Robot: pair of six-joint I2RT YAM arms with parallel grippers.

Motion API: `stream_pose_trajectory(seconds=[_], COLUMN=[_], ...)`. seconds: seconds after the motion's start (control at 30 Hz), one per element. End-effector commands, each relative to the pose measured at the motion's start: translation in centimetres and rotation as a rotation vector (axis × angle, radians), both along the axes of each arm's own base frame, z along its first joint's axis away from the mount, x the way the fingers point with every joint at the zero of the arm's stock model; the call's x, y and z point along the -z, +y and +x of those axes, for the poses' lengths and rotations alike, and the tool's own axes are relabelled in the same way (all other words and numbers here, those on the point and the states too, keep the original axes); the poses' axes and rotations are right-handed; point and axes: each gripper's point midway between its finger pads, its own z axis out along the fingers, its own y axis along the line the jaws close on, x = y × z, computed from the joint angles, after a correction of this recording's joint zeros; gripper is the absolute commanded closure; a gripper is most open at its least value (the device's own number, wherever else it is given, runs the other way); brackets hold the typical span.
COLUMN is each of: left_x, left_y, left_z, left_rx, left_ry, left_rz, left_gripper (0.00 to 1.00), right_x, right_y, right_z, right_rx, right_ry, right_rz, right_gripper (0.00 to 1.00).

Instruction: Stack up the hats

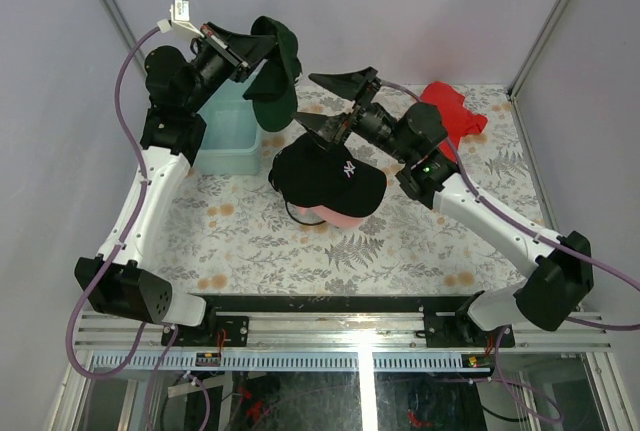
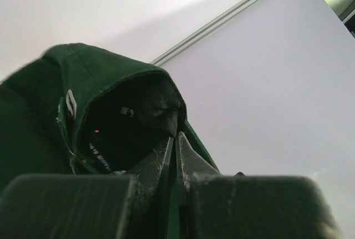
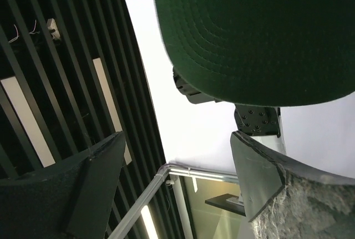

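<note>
The left gripper pinches a green cap aloft, far left. The right gripper gapes empty beside its brim, over a black cap stacked on a pink cap, mid floral table; pale walls.

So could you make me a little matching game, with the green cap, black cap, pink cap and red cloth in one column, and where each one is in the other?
Things:
1. green cap
2. black cap
3. pink cap
4. red cloth

Places:
A. underneath another cap
B. far right part of the table
C. held up in the air by the left hand
D. lying on top of another cap

Pairs: 1-C, 2-D, 3-A, 4-B
</note>
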Motion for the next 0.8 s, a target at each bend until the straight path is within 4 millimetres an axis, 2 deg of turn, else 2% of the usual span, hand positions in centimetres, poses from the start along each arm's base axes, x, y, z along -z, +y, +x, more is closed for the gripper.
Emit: stream_pose_trajectory(seconds=[0.0, 0.3, 0.77], left_x=[-3.1, -3.1, -4.1], left_y=[0.2, -0.1, -0.4], left_z=[-0.8, -1.0, -3.6], left_rx=[-0.027, -0.015, 0.023], left_ry=[-0.133, -0.143, -0.179], left_rz=[0.005, 0.011, -0.005], left_gripper=[1.00, 1.00, 1.00], right_x=[-3.3, -1.3, 0.1], right_y=[0.0, 0.7, 1.8], right_z=[-0.5, 1.0, 3.7], right_rx=[0.005, 0.062, 0.107], right_ry=[0.048, 0.107, 0.139], right_rz=[0.117, 0.133, 0.164], right_gripper=[0.16, 0.16, 0.17])
